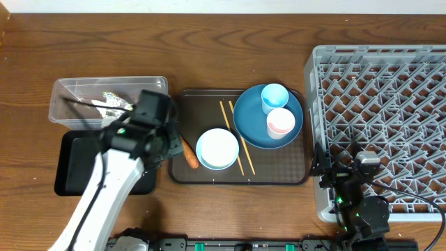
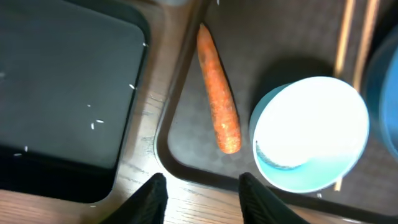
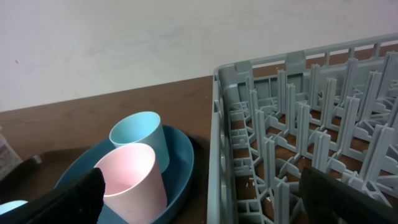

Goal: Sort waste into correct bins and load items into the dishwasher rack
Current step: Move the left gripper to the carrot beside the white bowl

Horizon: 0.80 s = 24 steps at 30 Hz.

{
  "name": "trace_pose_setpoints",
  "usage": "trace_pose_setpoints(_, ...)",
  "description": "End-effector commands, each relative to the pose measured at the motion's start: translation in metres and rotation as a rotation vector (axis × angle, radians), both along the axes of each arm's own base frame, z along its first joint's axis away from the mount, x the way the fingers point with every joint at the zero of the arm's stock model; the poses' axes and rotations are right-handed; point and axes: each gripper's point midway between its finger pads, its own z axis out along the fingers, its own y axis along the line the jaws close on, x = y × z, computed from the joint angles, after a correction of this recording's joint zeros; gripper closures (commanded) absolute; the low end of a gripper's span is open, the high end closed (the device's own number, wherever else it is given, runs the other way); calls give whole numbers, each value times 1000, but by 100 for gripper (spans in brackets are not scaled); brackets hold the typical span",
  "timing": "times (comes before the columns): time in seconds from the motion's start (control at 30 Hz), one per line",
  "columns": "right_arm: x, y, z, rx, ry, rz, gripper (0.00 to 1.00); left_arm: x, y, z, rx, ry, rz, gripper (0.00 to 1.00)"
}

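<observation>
An orange carrot lies just inside the left rim of the brown serving tray, beside the white bowl. My left gripper hangs open over the wood near the tray's corner, short of the carrot's blunt end, with nothing between its fingers. The black tray holds a few rice grains. A snack wrapper lies in the clear tub. On the blue plate stand a light blue cup and a pinkish cup. My right gripper is open wide at the rack's near-left corner.
Two wooden chopsticks lie on the serving tray, between bowl and plate. The left arm reaches across the black tray. In the right wrist view the rack wall stands close beside the plate with both cups.
</observation>
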Motion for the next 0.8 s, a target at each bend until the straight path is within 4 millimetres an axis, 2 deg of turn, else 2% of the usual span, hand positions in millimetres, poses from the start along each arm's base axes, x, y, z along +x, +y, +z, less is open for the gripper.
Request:
trace_pose_setpoints(0.0, 0, 0, -1, -6, 3, -1, 1, 7, -3, -8, 36, 25, 31, 57)
trace_pose_setpoints(0.27, 0, 0, -1, -6, 3, 0, 1, 14, -10, -41, 64, 109, 16, 58)
trace_pose_setpoints(0.4, 0, 0, -1, -6, 3, -1, 1, 16, -11, -54, 66, 144, 73, 58)
trace_pose_setpoints(0.77, 0, 0, -1, -6, 3, -1, 1, 20, -15, -73, 67, 182, 104, 60)
